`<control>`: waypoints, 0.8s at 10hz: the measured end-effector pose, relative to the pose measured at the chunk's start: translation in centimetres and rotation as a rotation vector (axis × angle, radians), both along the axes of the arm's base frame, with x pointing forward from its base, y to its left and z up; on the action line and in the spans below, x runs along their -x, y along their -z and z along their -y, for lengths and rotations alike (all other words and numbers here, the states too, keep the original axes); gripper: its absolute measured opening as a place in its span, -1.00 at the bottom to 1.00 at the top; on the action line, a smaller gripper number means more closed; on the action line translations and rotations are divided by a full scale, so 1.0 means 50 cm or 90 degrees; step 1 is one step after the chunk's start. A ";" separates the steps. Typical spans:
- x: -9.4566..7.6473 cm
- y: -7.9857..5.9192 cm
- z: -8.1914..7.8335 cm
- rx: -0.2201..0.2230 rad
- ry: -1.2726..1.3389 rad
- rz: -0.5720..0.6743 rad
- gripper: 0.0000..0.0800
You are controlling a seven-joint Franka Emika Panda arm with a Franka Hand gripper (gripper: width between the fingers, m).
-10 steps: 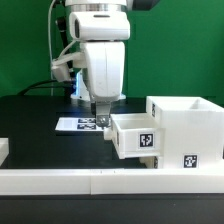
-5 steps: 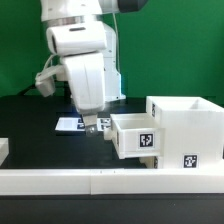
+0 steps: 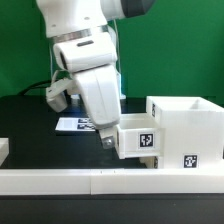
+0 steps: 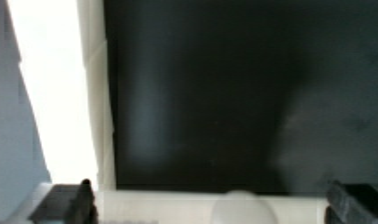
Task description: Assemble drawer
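One arm is in the exterior view, its white hand (image 3: 106, 139) tilted and lowered beside the drawer parts. One large boxy casing (image 3: 186, 128) stands on the black counter (image 3: 30, 120), on the far side of the hand toward the exterior view's right. One shallow tray (image 3: 138, 137) sits partly pushed into the casing's open face, its tagged front sticking out toward the hand; the hand's fingertips are just beside, perhaps touching, that tray's near corner, but the contact itself is too small to make out. A second tray cannot be found with certainty: a small white piece (image 3: 3, 150) is cut off at the exterior view's left edge, well apart from the hand, and too little of it shows to name it.

At least four square tags are countable on the drawer, among them one on the tray front (image 3: 146, 141) and one low on the casing (image 3: 189, 160). One marker board (image 3: 78, 124) lies flat behind the hand, partly hidden by it. One low white rail (image 3: 90, 181) runs along the front.

In the wrist view two dark fingertips (image 4: 63, 203) show at the picture's edge, set wide apart with nothing gripped between them; a blurred white surface (image 4: 53, 100) lies beside one of them, the white drawer front and its knob show between them, and the dark counter fills most of the rest.
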State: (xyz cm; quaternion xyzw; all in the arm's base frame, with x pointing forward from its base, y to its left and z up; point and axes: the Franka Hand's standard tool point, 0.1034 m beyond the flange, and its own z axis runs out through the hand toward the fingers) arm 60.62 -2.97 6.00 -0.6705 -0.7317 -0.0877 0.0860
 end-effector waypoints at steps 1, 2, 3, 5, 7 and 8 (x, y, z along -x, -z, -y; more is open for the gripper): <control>0.001 0.001 -0.013 -0.001 0.005 -0.004 0.62; 0.002 0.001 -0.022 -0.001 0.008 -0.005 0.62; 0.003 0.003 -0.033 -0.001 0.014 -0.006 0.62; 0.004 0.004 -0.038 0.000 0.017 -0.008 0.62; 0.004 0.006 -0.037 0.000 0.017 -0.009 0.62; 0.004 0.006 -0.039 0.000 0.018 -0.008 0.62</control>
